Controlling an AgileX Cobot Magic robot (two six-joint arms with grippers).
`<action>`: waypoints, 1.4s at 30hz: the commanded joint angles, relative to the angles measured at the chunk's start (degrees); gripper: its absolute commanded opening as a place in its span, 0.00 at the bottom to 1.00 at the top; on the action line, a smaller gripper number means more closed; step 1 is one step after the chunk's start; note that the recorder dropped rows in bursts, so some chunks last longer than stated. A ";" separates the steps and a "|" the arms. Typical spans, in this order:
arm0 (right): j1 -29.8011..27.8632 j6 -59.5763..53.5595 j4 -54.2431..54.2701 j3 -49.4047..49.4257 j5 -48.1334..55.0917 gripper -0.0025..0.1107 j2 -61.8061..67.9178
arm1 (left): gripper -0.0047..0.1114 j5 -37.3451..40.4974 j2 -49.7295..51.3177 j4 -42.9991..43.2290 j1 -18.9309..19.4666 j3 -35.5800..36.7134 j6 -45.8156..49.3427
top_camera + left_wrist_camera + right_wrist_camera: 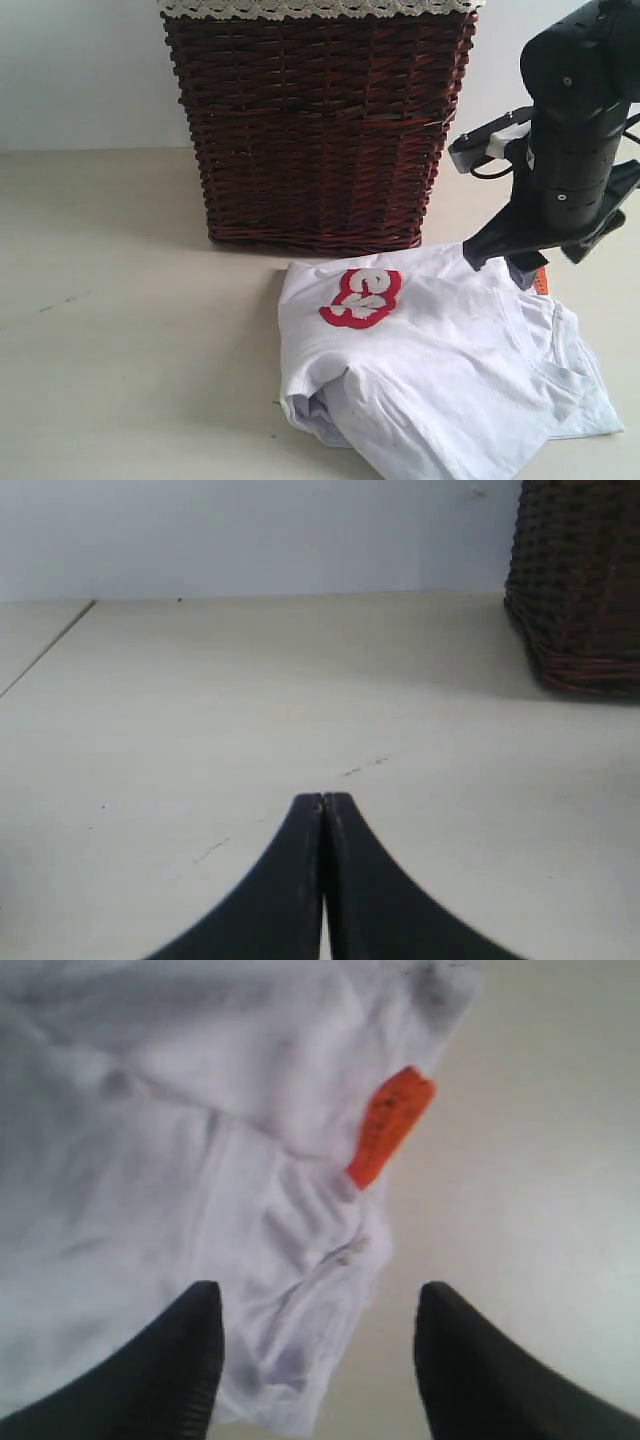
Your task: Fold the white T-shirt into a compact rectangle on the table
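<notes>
The white T-shirt (430,355) lies crumpled and partly folded on the table (120,340), in front of the basket, its red letter patch (361,297) facing up. My right gripper (505,262) hovers over the shirt's far right edge by the orange tag (541,281). In the right wrist view its jaws (315,1300) stand open, with a fold of the T-shirt (180,1160) and the orange tag (392,1125) just beyond them; nothing is gripped. My left gripper (323,800) is shut and empty above bare table (200,710), out of the exterior view.
A tall dark brown wicker basket (318,125) with a lace-edged liner (320,8) stands behind the shirt; its corner (580,590) shows in the left wrist view. A pale wall (80,70) runs along the back of the table.
</notes>
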 commanded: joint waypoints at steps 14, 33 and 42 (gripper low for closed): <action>20.52 -12.91 17.44 6.76 -8.16 0.52 -3.64 | 0.05 -0.30 -0.32 0.00 0.04 0.03 -0.44; 30.69 16.05 -4.17 16.34 -14.02 0.58 4.01 | 0.05 -0.30 -0.32 0.00 0.04 0.03 -0.44; 30.69 15.86 -15.05 10.57 1.39 0.02 1.35 | 0.05 -0.30 -0.32 0.00 0.04 0.03 -0.44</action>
